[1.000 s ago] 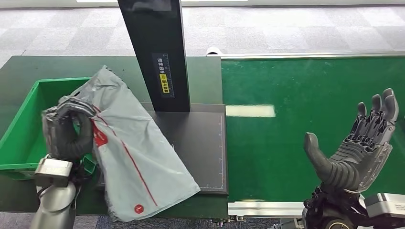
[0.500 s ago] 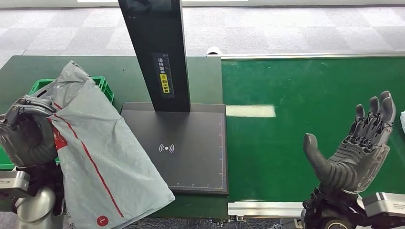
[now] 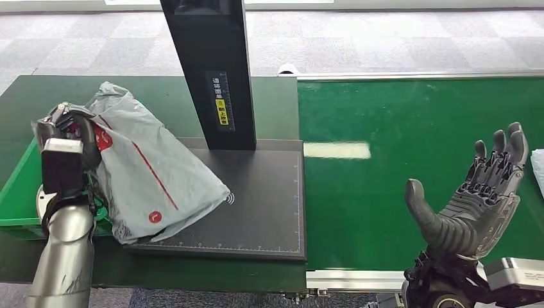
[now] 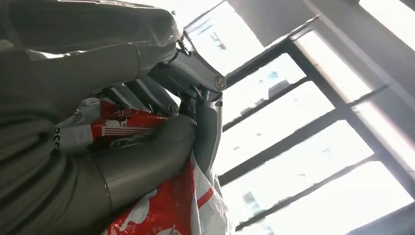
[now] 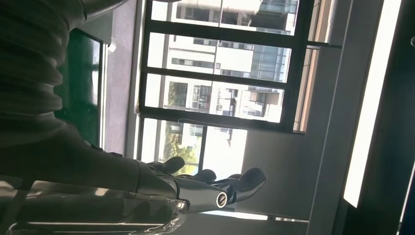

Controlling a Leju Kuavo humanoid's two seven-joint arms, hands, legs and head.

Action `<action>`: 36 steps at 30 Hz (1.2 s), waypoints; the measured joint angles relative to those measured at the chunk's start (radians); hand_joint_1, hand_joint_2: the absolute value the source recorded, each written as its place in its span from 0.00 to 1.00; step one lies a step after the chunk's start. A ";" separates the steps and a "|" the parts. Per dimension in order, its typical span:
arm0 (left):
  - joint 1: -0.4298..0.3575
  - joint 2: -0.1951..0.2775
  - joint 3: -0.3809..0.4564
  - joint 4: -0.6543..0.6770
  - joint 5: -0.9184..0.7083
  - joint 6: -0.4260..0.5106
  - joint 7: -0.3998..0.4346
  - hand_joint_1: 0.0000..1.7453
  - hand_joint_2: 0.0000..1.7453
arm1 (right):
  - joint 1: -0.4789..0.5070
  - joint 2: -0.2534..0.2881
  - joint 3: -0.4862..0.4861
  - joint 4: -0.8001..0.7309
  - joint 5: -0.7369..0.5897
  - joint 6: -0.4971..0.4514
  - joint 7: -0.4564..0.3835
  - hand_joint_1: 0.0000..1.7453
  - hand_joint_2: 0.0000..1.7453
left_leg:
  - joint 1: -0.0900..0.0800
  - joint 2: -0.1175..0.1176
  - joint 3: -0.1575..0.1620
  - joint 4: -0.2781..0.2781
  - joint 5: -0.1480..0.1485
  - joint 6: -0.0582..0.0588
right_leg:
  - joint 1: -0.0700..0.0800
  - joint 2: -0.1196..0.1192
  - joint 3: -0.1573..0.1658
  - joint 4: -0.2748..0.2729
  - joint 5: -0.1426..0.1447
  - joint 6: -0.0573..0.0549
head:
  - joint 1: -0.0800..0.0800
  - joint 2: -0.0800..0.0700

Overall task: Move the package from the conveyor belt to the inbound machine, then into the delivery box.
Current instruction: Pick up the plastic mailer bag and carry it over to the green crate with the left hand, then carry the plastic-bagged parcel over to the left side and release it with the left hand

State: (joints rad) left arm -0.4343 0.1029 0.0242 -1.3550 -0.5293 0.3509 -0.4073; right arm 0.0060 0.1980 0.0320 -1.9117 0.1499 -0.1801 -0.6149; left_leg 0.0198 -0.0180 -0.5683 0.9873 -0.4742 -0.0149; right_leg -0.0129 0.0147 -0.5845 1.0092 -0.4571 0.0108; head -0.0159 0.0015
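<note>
Nearest, low right: right hand point(image 3: 478, 199) raised palm-up over the green conveyor belt point(image 3: 417, 167), fingers spread, holding nothing. Edge of a pale item point(image 3: 537, 170) on the belt at the far right, too cropped to identify

Low left: left hand point(image 3: 67, 138) gripping the grey poly mailer package point(image 3: 151, 170) at its upper end; wrist view shows fingers point(image 4: 147, 93) clamped on bunched red-and-white printed film

Package hangs slanted, its lower part in the air over the black scanning plate point(image 3: 263, 205) of the inbound machine, upper end held up beside the green delivery box point(image 3: 16, 192)

Farther back: the machine's black upright column point(image 3: 208, 70), yellow label

Handling judgement: soft, light, limp film bag; slick surface, sags and swings. Best held by a gathered bunch near one end, as here; a flat pinch would likely slip
</note>
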 joint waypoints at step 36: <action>-0.445 0.176 0.237 0.995 -0.163 0.162 0.396 1.00 1.00 | -0.076 0.011 0.035 0.072 0.030 0.021 0.050 0.00 1.00 | 0.000 0.005 -0.005 0.000 0.001 -0.002 | 0.000 0.006 -0.007 0.001 0.002 -0.001 | 0.000 0.000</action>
State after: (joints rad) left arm -0.8793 0.2792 0.2609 -0.3595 -0.6928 0.5129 -0.0115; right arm -0.0702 0.2092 0.0670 -1.8399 0.1795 -0.1595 -0.5647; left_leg 0.0199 -0.0126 -0.5731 0.9873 -0.4728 -0.0165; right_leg -0.0128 0.0203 -0.5911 1.0103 -0.4548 0.0101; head -0.0157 0.0015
